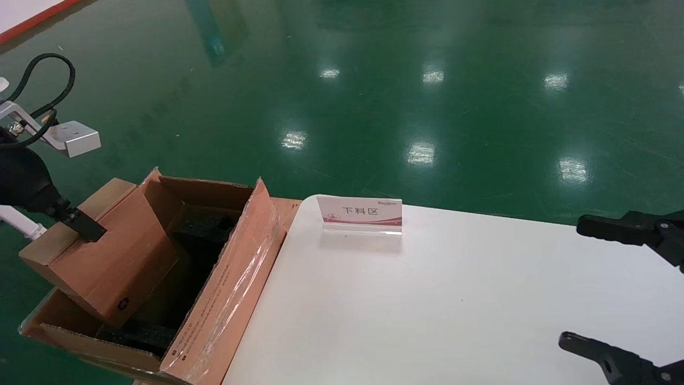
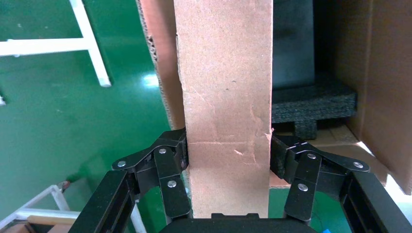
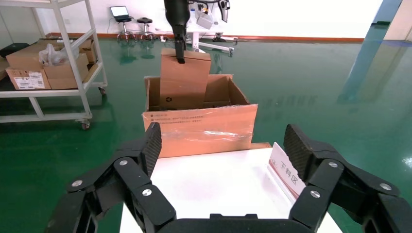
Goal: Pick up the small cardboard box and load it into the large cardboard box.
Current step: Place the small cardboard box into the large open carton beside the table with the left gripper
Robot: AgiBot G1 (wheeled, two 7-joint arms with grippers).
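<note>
The small cardboard box point(image 1: 107, 256) hangs tilted, its lower end with the recycling mark down inside the large cardboard box point(image 1: 235, 278), which stands off the table's left edge. My left gripper point(image 1: 81, 223) is shut on the small box's upper end. In the left wrist view the left gripper point(image 2: 227, 145) presses both broad sides of the small box point(image 2: 226, 87), with black foam point(image 2: 311, 104) beyond it. From the right wrist view the small box point(image 3: 183, 82) stands up out of the large box point(image 3: 199, 128). My right gripper point(image 1: 593, 283) point(image 3: 223, 145) hovers open over the table's right side, holding nothing.
A white table point(image 1: 454, 299) carries a small sign card point(image 1: 360, 213) near its far edge. A shelf cart point(image 3: 92, 58) with cartons stands on the green floor beyond the large box.
</note>
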